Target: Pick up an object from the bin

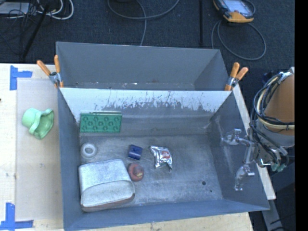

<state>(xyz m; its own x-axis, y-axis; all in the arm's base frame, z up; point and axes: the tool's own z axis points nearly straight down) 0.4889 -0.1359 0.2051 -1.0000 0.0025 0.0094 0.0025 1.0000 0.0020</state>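
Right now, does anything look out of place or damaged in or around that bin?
Yes. A pale green plastic thing lies outside the bin, to its left, while the other loose things sit inside. In the bin, a silver wrapper near the middle is crumpled. Nothing looks spilled.

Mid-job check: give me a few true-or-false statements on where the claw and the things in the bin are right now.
1. The claw hangs at the right side of the bin. True.
2. It holds the crumpled foil wrapper. False: the wrapper lies on the floor mid-bin, apart from the claw.
3. The blue block lies between the white tape ring and the wrapper. True.
4. The green studded plate lies at the right wall. False: it is at the back left.
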